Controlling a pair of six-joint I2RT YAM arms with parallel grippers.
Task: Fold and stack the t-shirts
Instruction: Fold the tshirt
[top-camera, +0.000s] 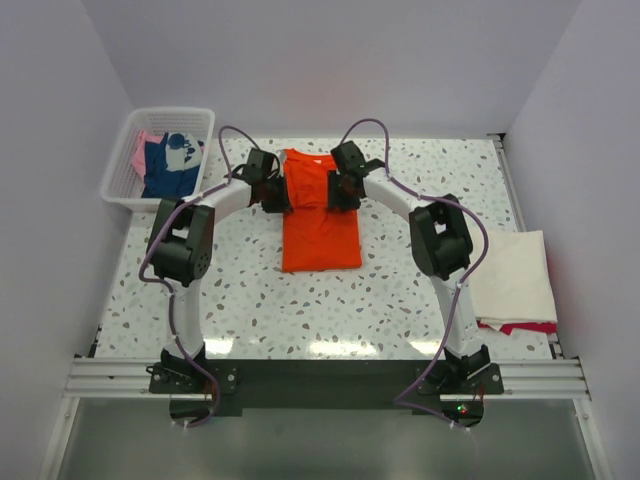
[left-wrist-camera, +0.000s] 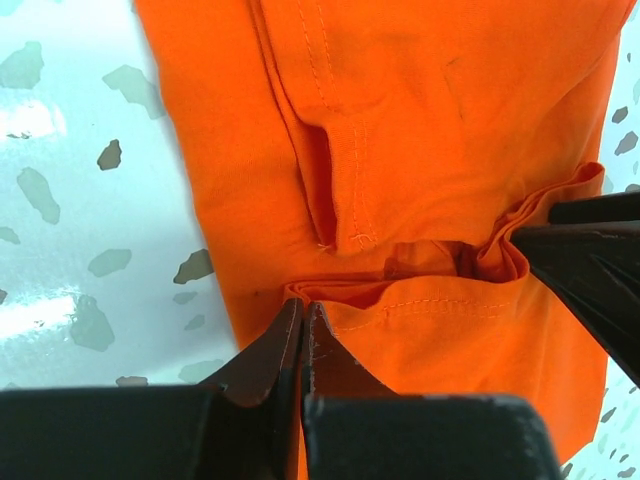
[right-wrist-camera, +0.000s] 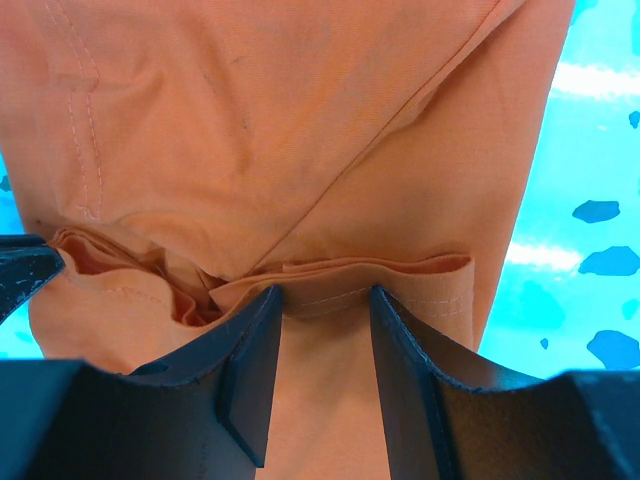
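- From above we see the orange t-shirt (top-camera: 320, 228) folded into a long strip mid-table, with the left gripper (top-camera: 277, 192) and the right gripper (top-camera: 343, 187) about midway along it, one on each side.
- Only the left wrist view shows us its fingers (left-wrist-camera: 275, 350) pinched together on a folded hem.
- Only the right wrist view shows its fingers (right-wrist-camera: 250, 350) parted, with the hem lying loose between the tips.
- The overhead view alone shows the cream t-shirt (top-camera: 515, 275) lying on the red t-shirt (top-camera: 530, 327) at the table's right edge.

No legible text, label, brand or number appears; the white print on the navy blue cloth t-shirt (top-camera: 172, 160) is unreadable.
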